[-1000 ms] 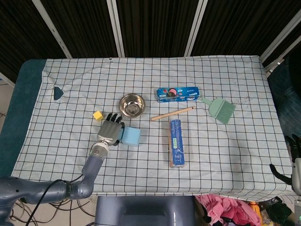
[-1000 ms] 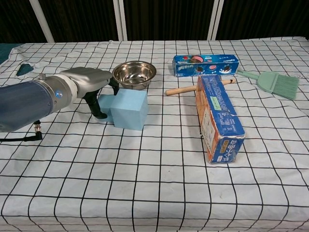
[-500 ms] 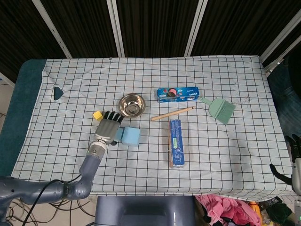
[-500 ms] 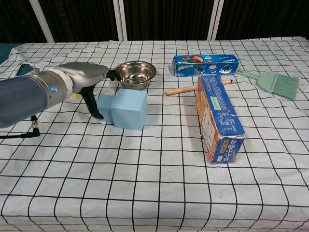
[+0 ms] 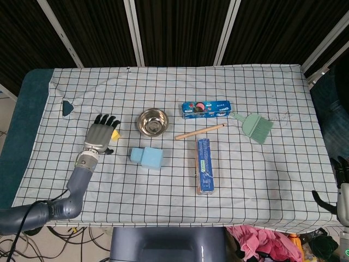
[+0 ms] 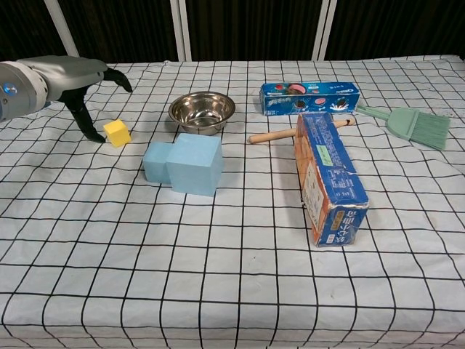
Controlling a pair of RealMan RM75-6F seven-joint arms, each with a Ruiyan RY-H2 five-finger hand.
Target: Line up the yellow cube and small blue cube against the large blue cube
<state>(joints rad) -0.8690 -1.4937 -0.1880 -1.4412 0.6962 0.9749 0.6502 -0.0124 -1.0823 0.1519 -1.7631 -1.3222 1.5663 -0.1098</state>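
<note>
Fingers of the left hand (image 5: 100, 134) are spread apart and nothing is held. In the chest view the same left hand (image 6: 69, 80) is seen poised above the checkered tablecloth (image 6: 232, 291), with a dark fingertip reaching down just beside the yellow cube (image 6: 116, 133); whether contact is made cannot be determined. In the head view the yellow cube (image 5: 115, 134) is partly covered by the hand's edge. The right hand (image 5: 342, 180) is visible only at the frame's right edge, beyond the table, and whether it is open or closed cannot be told.

The yellow cube is positioned well apart from the two blue cubes, to the far-left of them on the cloth, tilted slightly relative to the grid lines. The small blue cube (image 6: 156, 162) is set flush against the left face of the large blue cube (image 6: 195, 164); both are pale blue and sit flat on the cloth. In the head view the small blue cube (image 5: 135, 155) and large blue cube (image 5: 152, 158) are seen as one joined block.

A steel bowl (image 6: 202, 111) is located just behind the large blue cube; no contents are seen inside it. Further right, a blue cookie box (image 6: 309, 97), a wooden stick (image 6: 272, 135), a long blue carton (image 6: 328, 177) and a green brush (image 6: 410, 123) are laid on the cloth.
</note>
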